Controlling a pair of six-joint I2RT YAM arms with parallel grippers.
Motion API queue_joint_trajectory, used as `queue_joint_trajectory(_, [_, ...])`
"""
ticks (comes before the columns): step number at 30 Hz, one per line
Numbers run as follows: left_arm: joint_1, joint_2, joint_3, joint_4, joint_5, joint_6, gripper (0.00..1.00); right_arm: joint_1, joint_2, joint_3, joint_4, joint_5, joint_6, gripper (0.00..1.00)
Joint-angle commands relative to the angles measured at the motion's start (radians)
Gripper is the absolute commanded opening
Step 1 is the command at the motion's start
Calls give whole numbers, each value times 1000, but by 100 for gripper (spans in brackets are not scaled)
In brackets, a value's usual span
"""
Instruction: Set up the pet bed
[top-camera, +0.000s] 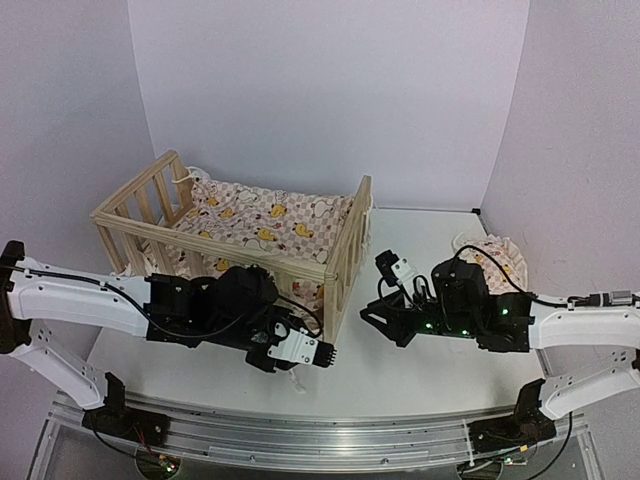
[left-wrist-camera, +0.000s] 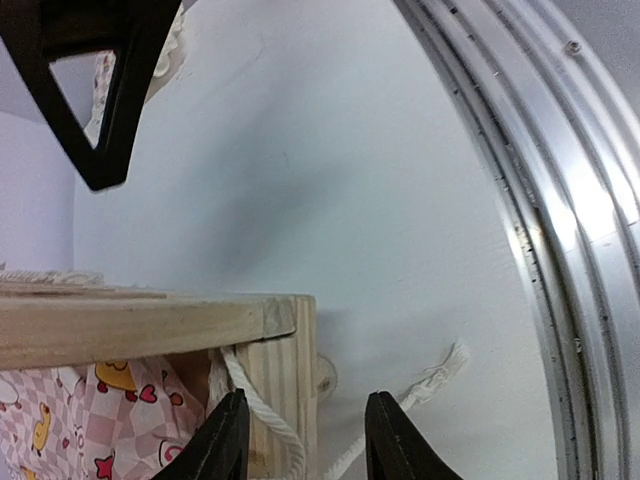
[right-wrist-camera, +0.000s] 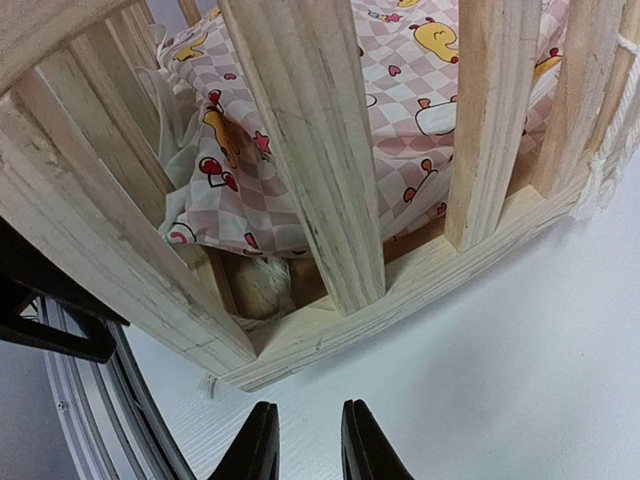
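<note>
The pet bed (top-camera: 352, 240) is a crib-like frame of pale, unpainted wood, with slatted railings along its near long side and at both ends and the grain plain on the slats. It stands upright on the white bench (top-camera: 430, 370), toward the back left, with its left end near the side wall and its right end about mid-bench. A pink-checked cushion (top-camera: 260, 220) printed with yellow ducks lies inside, covering the floor.

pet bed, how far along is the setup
Done: the cushion lies inside the pet bed. In hand: nothing gripped; the left gripper hangs open by a white cord at the near corner, the right gripper open facing the end rail. Left: the pillow lies outside the bed.
</note>
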Motion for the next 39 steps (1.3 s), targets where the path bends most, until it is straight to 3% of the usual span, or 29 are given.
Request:
queue_joint_trajectory(1, [-13,-9,-22,134,-161,-117,38,0,-33,-12,27,38,3,23])
queue_joint_trajectory(8, [-42,-147,-200,267,-262,-131,41,0,-20,-11,38,41,-21,23])
queue_joint_trajectory(13, [-71,-129,-321,489,-309,-68,43,0,-27,-18,38,50,-27,23])
queue_joint_trajectory(23, [-49,-73,-339,638,-312,44,45,-2,-49,-40,46,42,-10,23])
queue_joint_trajectory(27, [29,-30,-288,528,-299,6,40,-2,-47,-34,47,33,-21,24])
queue_joint_trajectory(32, [44,-29,-263,417,-243,-41,40,-1,-38,-35,50,37,-25,24])
queue_joint_trajectory(39, [38,16,-256,436,-202,18,39,-2,-23,-28,55,32,-26,24])
